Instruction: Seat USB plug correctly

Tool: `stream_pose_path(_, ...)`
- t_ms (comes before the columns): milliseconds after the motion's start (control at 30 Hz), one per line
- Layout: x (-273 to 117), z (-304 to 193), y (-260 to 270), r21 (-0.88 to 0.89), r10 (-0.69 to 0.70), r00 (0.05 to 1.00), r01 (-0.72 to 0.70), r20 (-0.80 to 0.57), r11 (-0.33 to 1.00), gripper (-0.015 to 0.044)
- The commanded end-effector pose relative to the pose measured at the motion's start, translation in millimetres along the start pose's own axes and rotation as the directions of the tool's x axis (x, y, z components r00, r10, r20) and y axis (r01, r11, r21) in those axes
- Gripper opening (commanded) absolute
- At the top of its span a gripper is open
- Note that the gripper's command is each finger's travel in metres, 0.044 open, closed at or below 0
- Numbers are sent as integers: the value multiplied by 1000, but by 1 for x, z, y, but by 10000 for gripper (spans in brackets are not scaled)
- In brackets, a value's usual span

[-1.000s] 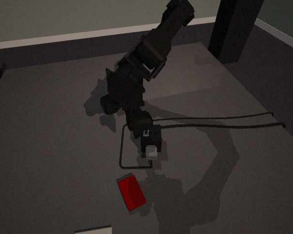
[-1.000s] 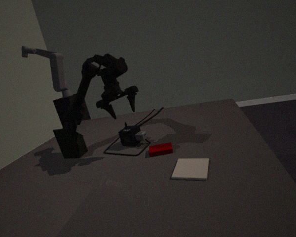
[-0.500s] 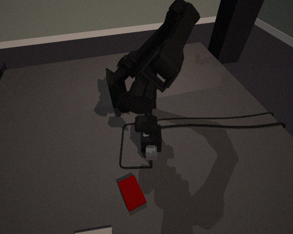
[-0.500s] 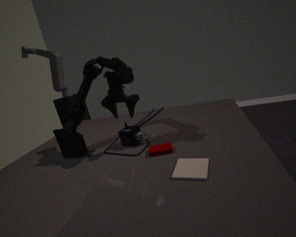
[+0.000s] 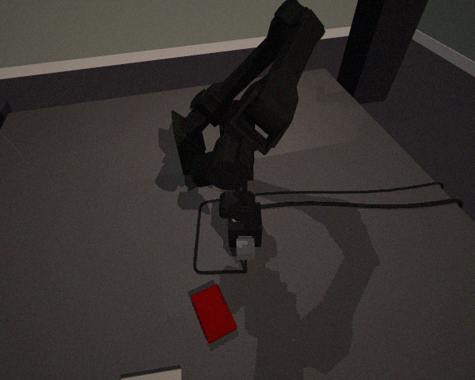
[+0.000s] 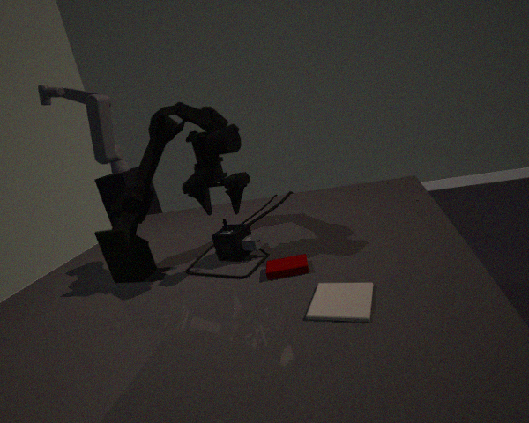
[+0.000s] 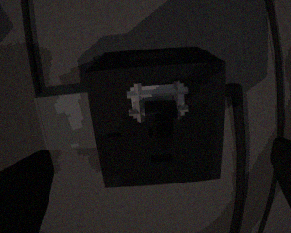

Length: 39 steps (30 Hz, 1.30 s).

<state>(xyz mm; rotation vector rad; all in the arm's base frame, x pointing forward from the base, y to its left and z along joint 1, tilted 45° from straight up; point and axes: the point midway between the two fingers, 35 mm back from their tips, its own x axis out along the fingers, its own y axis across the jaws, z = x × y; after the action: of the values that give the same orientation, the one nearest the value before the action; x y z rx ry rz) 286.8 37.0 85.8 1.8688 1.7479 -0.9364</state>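
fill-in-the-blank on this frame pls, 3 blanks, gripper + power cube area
1. The gripper hangs above the power cube with its fingers ____.
2. Between the fingers there is ____.
3. The flat block lying between the power cube and the white pad is coloured ____.

Missing words: open; nothing; red
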Motion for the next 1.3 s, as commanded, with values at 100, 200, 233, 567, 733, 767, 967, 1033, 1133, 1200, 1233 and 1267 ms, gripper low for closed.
stream_pose_path(100, 8, 0, -1, 4, -1, 1000, 1, -4, 1000, 440)
stream_pose_path(200, 11, 0, -1, 4, -1, 1000, 1, -4, 1000, 440)
stream_pose_path(233, 12, 0, -1, 4, -1, 1000, 1, -4, 1000, 440)
stream_pose_path(567, 20, 0, -1, 4, -1, 1000, 1, -4, 1000, 440)
stream_pose_path(733, 18, -1, 0, -1, -1, 1000, 1, -1, 1000, 335)
stream_pose_path(767, 18, -1, 0, -1, -1, 1000, 1, -1, 1000, 309)
stream_pose_path(967, 18, -1, 0, -1, -1, 1000, 1, -1, 1000, 151)
stream_pose_path(1033, 18, -1, 0, -1, -1, 1000, 1, -1, 1000, 99)
stream_pose_path(1133, 18, -1, 0, -1, -1, 1000, 1, -1, 1000, 20)
stream_pose_path(1200, 18, -1, 0, -1, -1, 1000, 1, -1, 1000, 0)
stream_pose_path(1233, 18, -1, 0, -1, -1, 1000, 1, -1, 1000, 0)
stream_pose_path(1267, 18, -1, 0, -1, -1, 1000, 1, -1, 1000, 0)
